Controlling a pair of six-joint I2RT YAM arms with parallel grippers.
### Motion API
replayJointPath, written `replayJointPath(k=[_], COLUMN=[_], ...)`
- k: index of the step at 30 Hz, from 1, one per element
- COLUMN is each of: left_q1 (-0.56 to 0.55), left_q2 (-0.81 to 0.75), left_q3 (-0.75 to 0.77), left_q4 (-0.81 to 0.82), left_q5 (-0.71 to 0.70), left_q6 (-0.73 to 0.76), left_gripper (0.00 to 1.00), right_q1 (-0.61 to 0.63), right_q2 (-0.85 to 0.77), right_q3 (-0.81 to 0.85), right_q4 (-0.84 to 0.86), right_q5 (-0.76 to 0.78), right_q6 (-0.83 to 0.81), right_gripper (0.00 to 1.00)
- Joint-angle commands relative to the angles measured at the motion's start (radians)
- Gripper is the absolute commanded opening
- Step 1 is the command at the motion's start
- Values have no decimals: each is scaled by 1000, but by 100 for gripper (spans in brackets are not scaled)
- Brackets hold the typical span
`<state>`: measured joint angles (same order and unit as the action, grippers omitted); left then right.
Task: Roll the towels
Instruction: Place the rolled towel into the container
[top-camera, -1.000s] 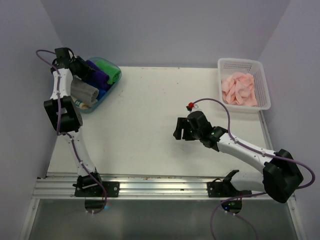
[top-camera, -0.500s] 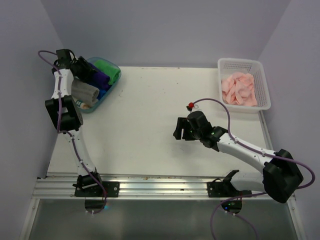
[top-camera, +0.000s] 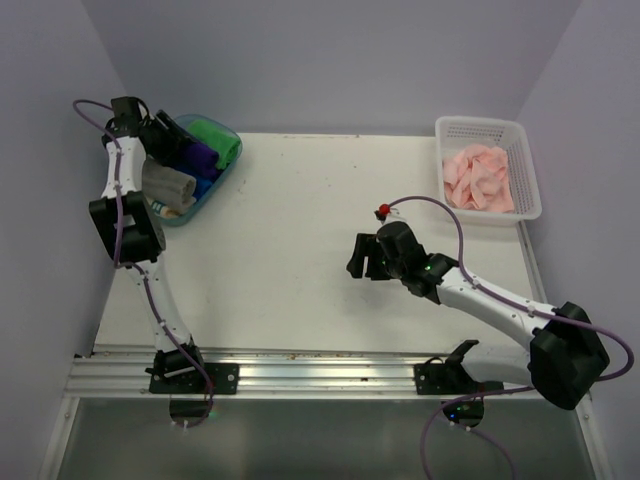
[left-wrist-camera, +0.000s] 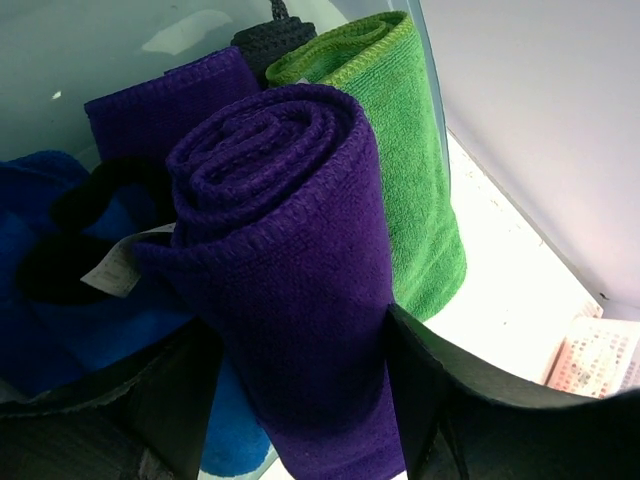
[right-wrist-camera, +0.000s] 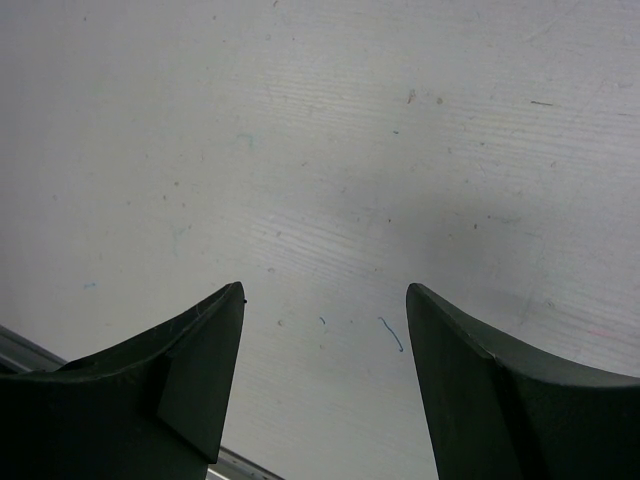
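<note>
At far left of the white table, a teal tub packed with towels: purple roll, green roll, blue towel, grey roll. Far right, a white basket heaped with loose pink towels. Lavender walls behind. Tight-wound purple roll, spiral end showing, flanked by left gripper fingers — parted, not clamped. Above the tabletop, right gripper splayed wide.

The dark purple towel is a tight roll, spiral end showing, lying in the teal bin against a rolled green towel. A rolled grey towel lies at the bin's near end. The pale pink towels sit crumpled, unrolled, in the white basket.
</note>
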<state>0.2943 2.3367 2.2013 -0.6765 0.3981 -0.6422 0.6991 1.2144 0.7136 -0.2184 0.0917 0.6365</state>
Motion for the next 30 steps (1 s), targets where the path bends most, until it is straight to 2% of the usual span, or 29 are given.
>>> replayJointPath(k=[1, 10, 19, 30], left_q1=[19, 20, 20, 2], left_q2=[-83, -129, -160, -394], left_q3=[35, 15, 25, -109], left_q4=[-31, 6, -57, -46], left_q5=[-35, -18, -70, -159], left_q6=[16, -10, 10, 47], left_gripper=[67, 66, 66, 65], right_q1=[-4, -3, -3, -4], right_q2=[-26, -35, -38, -41], right_q3=[-3, -8, -11, 12], right_q4=[-1, -1, -1, -24], right_q5=[23, 23, 23, 63], right_q6=[11, 11, 11, -11], right_gripper=[69, 69, 69, 70])
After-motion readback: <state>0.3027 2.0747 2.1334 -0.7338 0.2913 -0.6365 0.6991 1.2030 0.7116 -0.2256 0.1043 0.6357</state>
